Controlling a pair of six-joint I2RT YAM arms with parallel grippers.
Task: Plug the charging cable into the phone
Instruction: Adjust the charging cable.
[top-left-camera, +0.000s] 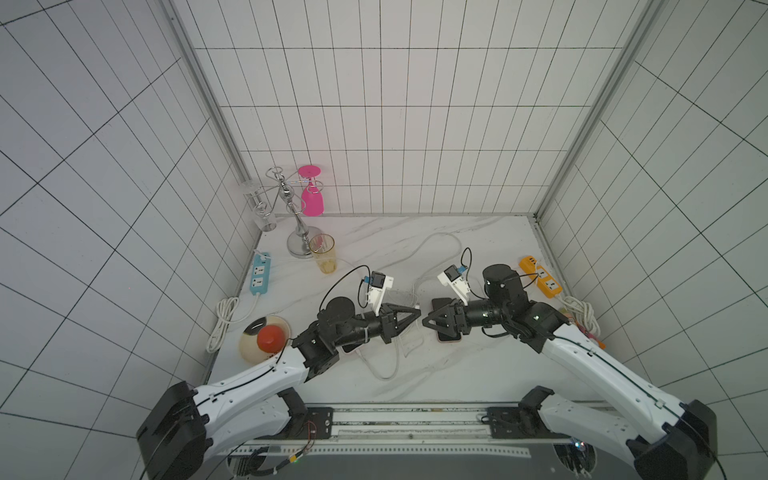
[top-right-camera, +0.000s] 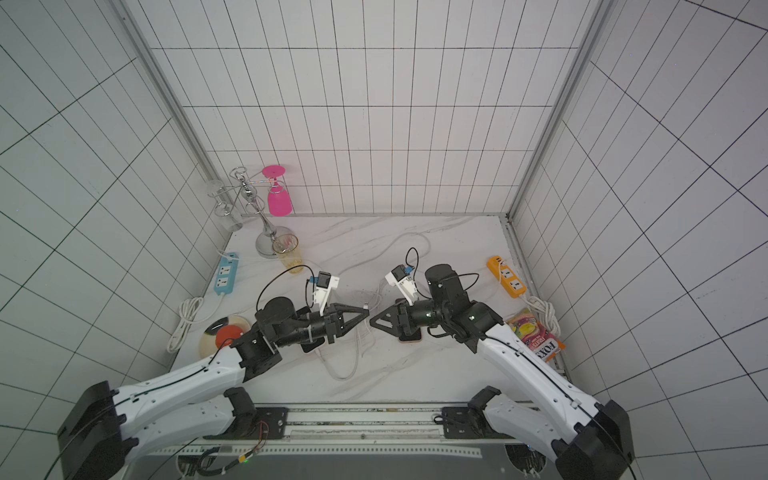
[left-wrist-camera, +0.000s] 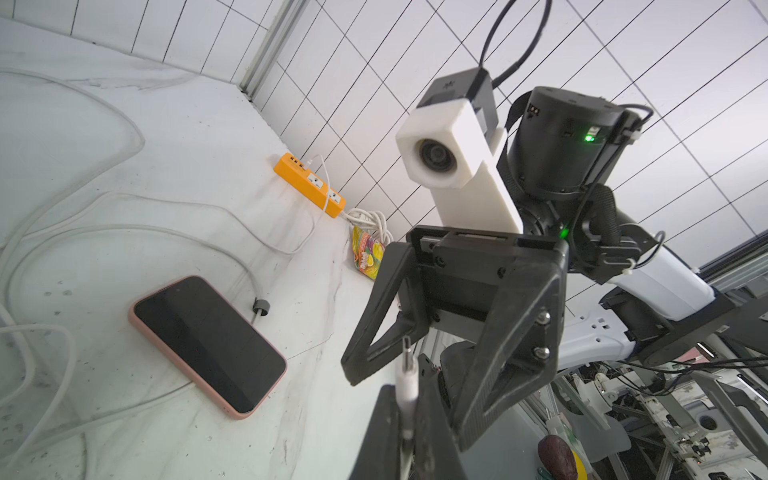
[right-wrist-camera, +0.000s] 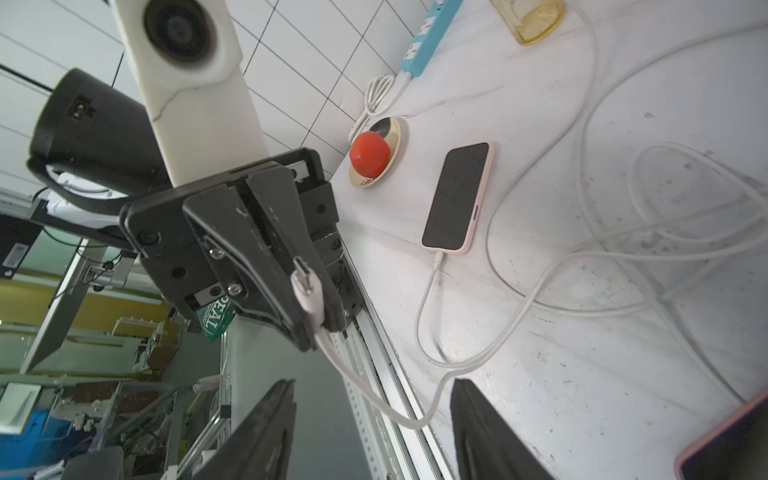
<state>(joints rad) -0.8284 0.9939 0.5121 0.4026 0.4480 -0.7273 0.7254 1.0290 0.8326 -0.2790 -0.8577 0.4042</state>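
- Jaws of left gripper (top-left-camera: 415, 310) clamp the charging cable (right-wrist-camera: 305, 286) just behind its plug.
- Right gripper (top-left-camera: 428, 325) hangs near the phone (left-wrist-camera: 208, 345), jaws apart, empty.

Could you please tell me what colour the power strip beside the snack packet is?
Orange; the power strip shows best in the left wrist view.
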